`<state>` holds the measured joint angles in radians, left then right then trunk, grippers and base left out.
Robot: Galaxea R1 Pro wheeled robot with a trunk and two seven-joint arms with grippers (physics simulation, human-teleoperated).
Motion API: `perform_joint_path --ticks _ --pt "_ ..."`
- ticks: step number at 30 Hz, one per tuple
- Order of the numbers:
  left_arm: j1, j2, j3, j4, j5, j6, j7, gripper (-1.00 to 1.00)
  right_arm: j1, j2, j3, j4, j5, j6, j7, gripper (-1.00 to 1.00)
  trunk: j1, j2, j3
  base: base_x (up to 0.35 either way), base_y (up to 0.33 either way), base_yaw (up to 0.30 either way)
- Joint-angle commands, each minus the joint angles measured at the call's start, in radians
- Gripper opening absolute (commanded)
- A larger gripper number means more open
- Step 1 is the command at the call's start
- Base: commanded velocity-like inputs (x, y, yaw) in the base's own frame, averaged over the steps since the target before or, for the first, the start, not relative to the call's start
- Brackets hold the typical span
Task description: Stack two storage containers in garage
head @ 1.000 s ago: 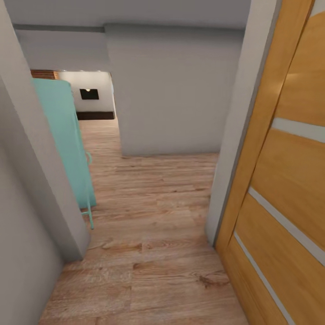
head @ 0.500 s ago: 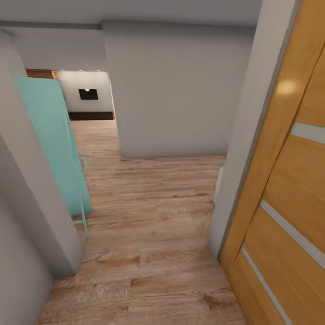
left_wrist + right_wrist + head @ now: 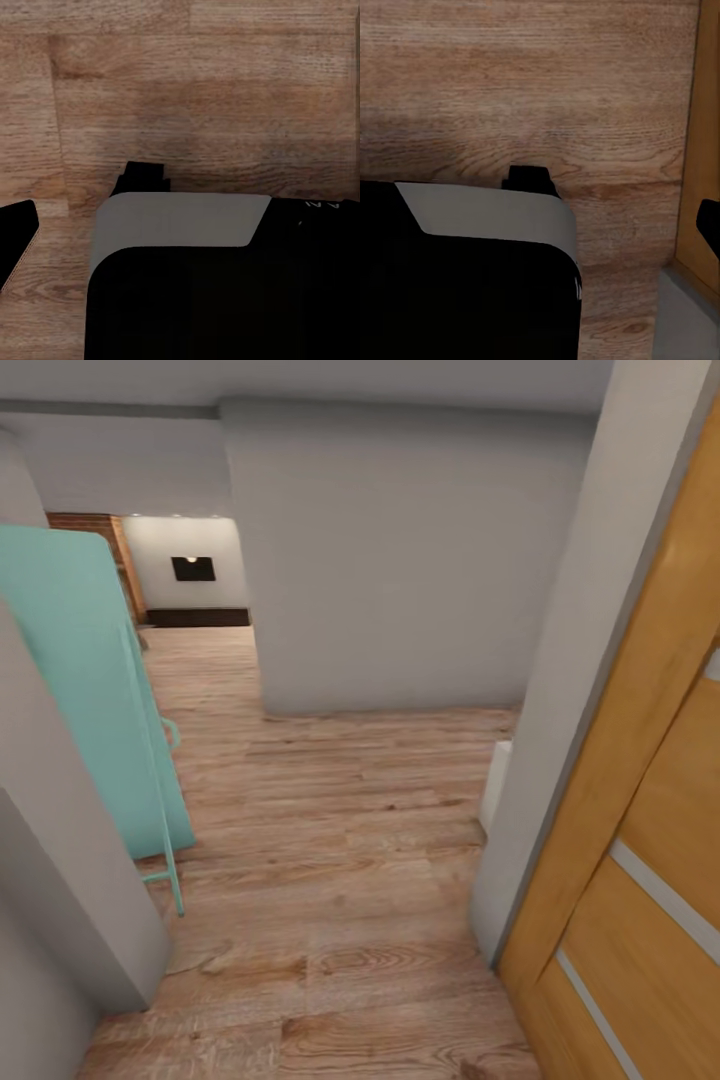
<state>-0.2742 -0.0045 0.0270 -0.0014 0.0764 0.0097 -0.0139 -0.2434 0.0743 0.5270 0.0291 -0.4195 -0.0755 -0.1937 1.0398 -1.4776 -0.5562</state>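
Right now you are in a doorway on the wood floor (image 3: 330, 880), no bins in sight; brick (image 3: 95, 525) at 11 o'clock hints at the living room. Steer toward 12, then bend to 11. Keep off the wooden door (image 3: 650, 840) at 3 o'clock and the teal panel (image 3: 90, 690) at 9. I cannot tell how either gripper's fingers stand

Home interior, a hallway w/ light wood-plank floor (image 3: 330, 880) running btwn plain pale grey walls (image 3: 400, 560). Open oak-coloured door (image 3: 640, 880) w/ pale inset strips at right, turquoise panel (image 3: 90, 690) w/ loop handle at left. Far end opens into a lit room w/ red brick (image 3: 90, 525), dark skirting and a small dark wall panel (image 3: 192, 568).
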Motion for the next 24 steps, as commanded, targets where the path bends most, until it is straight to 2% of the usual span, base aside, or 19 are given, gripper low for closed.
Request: perform_joint_path --ticks 1,24 --pt "0.0 0.0 0.002 0.0 0.008 0.001 -0.001 1.0 -0.001 0.001 0.008 0.003 -0.01 -0.006 -0.001 1.0 0.001 0.0 -0.001 0.322 0.0 0.0" --pt "0.0 0.0 0.002 0.0 0.008 0.001 -0.001 1.0 -0.001 0.0 0.008 0.003 -0.011 -0.004 -0.001 1.0 0.001 0.0 -0.001 0.322 0.0 0.0"
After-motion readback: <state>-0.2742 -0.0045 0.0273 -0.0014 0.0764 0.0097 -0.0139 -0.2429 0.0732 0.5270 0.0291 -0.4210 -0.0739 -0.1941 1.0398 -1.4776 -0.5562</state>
